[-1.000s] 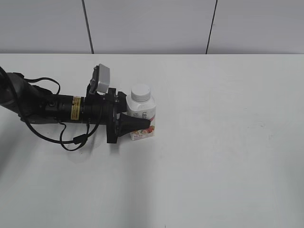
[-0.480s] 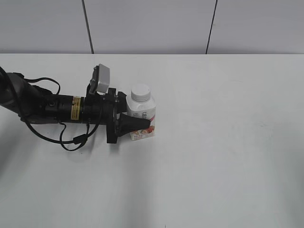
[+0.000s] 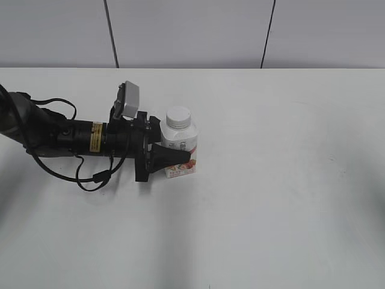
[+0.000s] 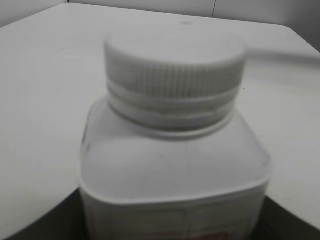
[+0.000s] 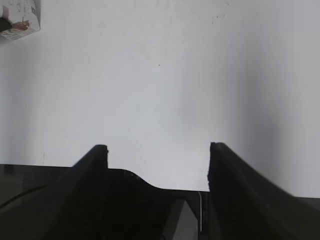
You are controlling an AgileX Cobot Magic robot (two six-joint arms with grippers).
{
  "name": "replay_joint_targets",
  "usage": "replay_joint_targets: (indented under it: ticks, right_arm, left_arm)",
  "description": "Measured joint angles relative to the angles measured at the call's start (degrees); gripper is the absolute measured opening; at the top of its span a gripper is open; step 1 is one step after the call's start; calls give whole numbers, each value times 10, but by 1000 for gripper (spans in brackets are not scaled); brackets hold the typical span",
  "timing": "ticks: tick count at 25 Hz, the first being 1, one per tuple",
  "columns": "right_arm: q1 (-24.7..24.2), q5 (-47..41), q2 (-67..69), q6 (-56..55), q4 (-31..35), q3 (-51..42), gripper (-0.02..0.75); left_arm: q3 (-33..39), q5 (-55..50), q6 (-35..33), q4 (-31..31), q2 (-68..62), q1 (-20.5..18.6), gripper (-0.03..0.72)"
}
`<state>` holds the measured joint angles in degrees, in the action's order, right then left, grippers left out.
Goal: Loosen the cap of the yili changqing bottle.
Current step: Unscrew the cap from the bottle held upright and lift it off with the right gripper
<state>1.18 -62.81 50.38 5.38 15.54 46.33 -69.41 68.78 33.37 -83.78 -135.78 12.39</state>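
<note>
The cap (image 3: 178, 117) sat screwed on the wide neck of the yili changqing bottle (image 3: 179, 146), which stood upright on the white table (image 3: 283, 180), left of the table's middle and nearer the far edge than the near one. In the left wrist view the ribbed cap (image 4: 175, 65) filled the upper centre above the bottle's squarish white shoulders (image 4: 175, 165), a little out of focus. The left gripper (image 3: 175, 158) reached in level from the left edge, and its dark fingers (image 3: 171, 158) were clamped on the lower body of the bottle across the fruit label, well below the cap. The right gripper (image 5: 157, 150) hung above bare table with its two black fingers (image 5: 95, 165) spread apart and nothing between them; only a corner of the bottle's label (image 5: 19, 19) showed at the top left of the right wrist view.
</note>
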Motion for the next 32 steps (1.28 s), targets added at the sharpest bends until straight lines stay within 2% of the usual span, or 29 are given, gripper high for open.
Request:
replay_joint_targets:
  ticks: [3,6,12,17,24,32]
  right_arm:
    - [9,-1,82,0,4,43,498]
    - [40,12,163,-1,4,97,498]
    - [150,28,313,-48,1,221,498]
    - [208,25,425,-119,1,331,498]
    - [259,-13,538,-215,1,467,498]
    - [304,-34,629,-306,1,543,498]
  left_arm:
    - [0,1,0,0,0,0,407]
    - [0,1,0,0,0,1,405]
    - [0,2,0,0,0,1,405]
    - [0,2,0,0,0,1,405]
    - [0,2,0,0,0,2,403]
    - [0,2,0,0,0,2,403]
